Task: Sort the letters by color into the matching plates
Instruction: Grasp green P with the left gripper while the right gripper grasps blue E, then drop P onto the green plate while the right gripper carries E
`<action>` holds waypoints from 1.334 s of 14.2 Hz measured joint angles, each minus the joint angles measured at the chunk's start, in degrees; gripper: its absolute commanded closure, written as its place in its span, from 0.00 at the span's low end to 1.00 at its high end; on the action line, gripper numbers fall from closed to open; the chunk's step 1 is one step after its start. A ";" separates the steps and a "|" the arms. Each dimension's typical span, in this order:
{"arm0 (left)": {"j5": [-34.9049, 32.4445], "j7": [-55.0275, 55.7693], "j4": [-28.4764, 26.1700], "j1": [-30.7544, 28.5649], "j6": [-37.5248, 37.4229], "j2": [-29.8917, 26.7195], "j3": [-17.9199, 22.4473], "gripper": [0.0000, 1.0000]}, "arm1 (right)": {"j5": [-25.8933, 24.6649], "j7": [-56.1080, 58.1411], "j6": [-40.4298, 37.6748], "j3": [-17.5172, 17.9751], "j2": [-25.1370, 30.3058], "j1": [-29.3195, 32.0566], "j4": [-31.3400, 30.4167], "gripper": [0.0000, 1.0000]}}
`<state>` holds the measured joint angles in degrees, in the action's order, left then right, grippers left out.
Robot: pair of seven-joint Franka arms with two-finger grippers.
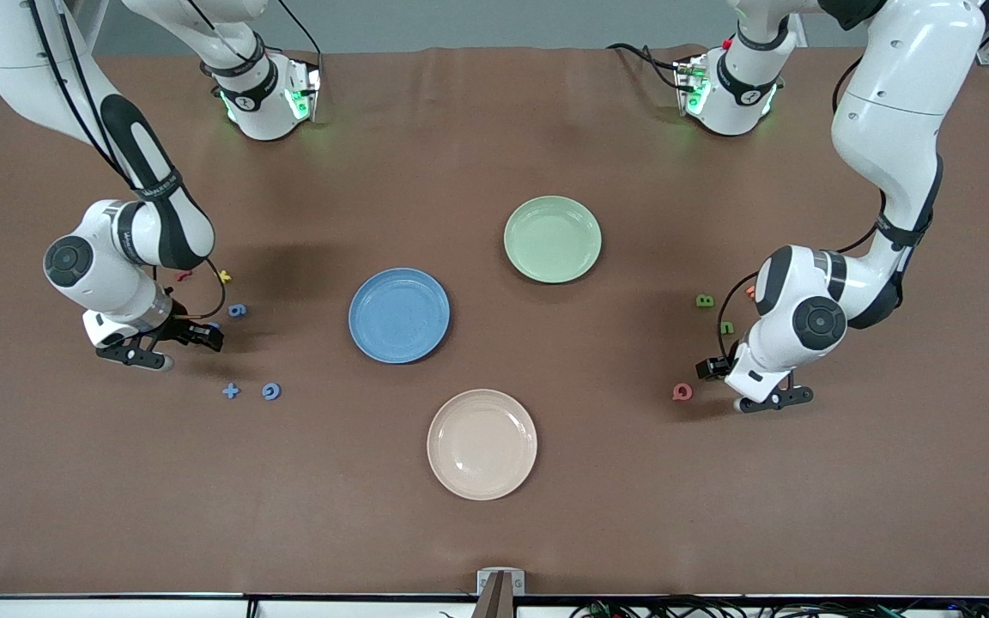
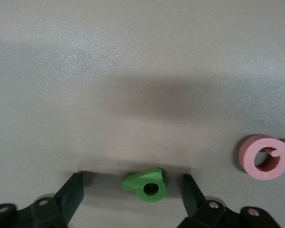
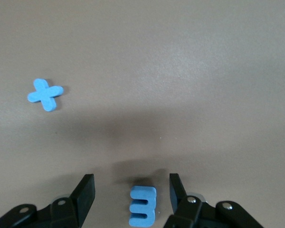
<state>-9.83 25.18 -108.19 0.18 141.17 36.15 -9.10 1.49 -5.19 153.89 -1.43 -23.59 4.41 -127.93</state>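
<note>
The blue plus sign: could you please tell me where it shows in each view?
Front view: blue plus sign on the table toward the right arm's end, beside a blue letter.
Right wrist view: plus sign lying apart from the open jaws.
Left wrist view: not in it.
Shared landmark: right gripper.

High front camera faces robots; wrist cameras close above table (image 1: 494,532) (brown).

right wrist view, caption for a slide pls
Open right gripper straddling a blue letter on the table, blue plus lying apart.
</note>
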 measured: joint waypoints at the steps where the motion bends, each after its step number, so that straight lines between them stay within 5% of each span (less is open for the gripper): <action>1: 0.00 0.55 -0.01 0.01 0.03 0.03 -0.07 0.30 | 0.00 0.00 0.04 -0.09 -0.13 0.01 -0.15 0.28; 11: 0.00 2.18 0.32 0.02 0.35 -0.11 -0.21 0.72 | 0.00 -0.06 0.10 -0.37 -0.99 0.06 -0.98 0.36; 19: 0.00 2.84 1.09 -0.04 -0.43 -1.16 -1.36 0.76 | 0.00 -0.12 0.15 -0.45 -0.92 0.09 -1.35 0.56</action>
<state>-9.83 28.02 -107.09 0.14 140.74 34.98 -10.45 1.49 -5.30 154.04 -1.87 -24.51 4.50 -129.28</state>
